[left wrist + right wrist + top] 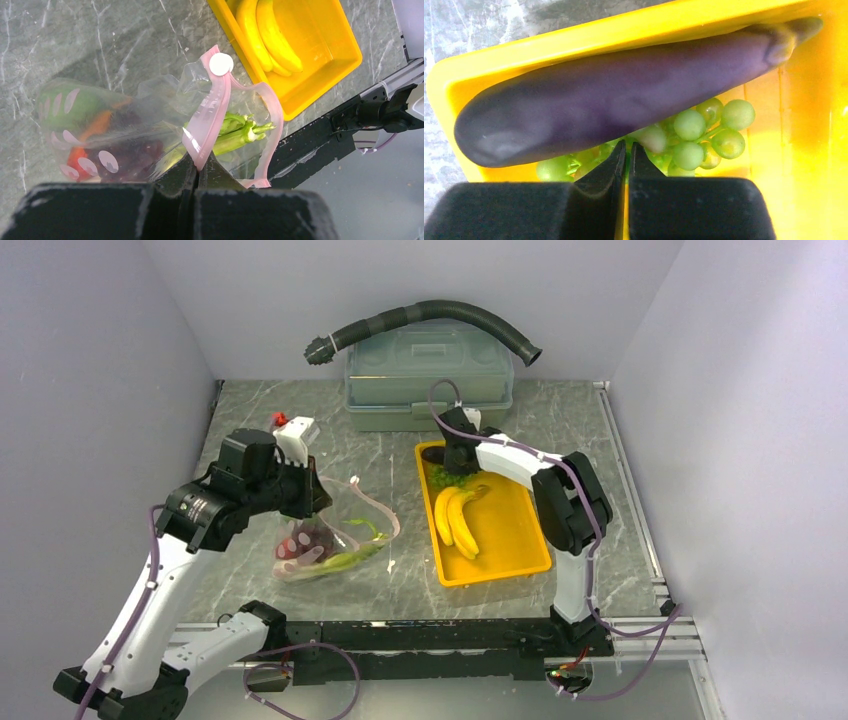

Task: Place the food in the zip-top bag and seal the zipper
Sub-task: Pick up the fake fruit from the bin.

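At the far end of the yellow tray [510,530], the right gripper [627,150] is seen with its jaws pressed almost together, tips pushed into the green grapes [694,137] just under the eggplant [614,95]; whether a stalk is actually nipped cannot be told. Risk noted: the eggplant lies across the bunch and touches it, so a lift may drag it along or roll it over the tray wall; a thin pinch on a stalk may also slip, and the grapes would be dropped on the table [250,410].

On the left side, the left gripper [196,167] is clenched on the pink zipper [212,107], by which the bag [125,135] is held up with its mouth partly open; the mouth is judged narrow and floppy, so a bunch brought over may catch the rim or be let go outside it; a hard tug could spill the contents.

Inside the bag are noted a leek [240,132], dark grapes [132,152], a red piece [75,156] and a green piece [70,105].

Bananas [457,522] lie in the tray just beside the green grapes, toward the near end; they are judged not to block the way to the bag. Behind the tray a lidded box [430,380] is set, with a black hose [430,312] arched above it; both are well apart from the work.
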{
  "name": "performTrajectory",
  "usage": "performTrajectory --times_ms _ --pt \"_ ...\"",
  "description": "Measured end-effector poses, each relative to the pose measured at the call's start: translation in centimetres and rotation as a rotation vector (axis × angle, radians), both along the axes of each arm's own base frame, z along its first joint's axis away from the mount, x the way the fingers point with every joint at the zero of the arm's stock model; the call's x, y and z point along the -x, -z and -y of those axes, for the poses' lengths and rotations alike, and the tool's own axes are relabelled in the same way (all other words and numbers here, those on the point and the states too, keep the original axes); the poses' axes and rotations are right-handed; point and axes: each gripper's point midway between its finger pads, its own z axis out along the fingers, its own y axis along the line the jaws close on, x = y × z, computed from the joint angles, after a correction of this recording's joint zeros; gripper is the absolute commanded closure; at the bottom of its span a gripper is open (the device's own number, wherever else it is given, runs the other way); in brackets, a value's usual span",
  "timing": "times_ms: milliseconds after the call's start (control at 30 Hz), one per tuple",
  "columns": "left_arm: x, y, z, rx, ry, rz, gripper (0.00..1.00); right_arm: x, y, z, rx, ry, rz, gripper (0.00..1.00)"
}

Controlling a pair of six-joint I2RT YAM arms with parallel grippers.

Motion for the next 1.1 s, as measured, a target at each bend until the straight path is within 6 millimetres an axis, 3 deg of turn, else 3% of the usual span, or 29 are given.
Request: performTrajectory --times_ms 267,433,833,1100 --pt "0.3 0.0 -0.1 0.000 -0.001 -0.006 1.00 0.4 -0.1 0.5 -0.004 0.004 0.021 1.00" --pt "0.6 -0.3 -0.3 0.002 -0.002 -0.004 1.00 1.6 -1.4 1.5 0.002 0.011 0.038 1.00" --pt "0.8 -0.3 -0.4 0.006 -0.017 -0.009 1.00 2.9 -10.2 3.3 -0.046 0.033 0.216 1.00" --pt "0.7 -0.3 -0.4 0.008 -0.025 -0.013 1.00 4.8 -14.2 3.6 -0.089 0.011 0.299 1.00"
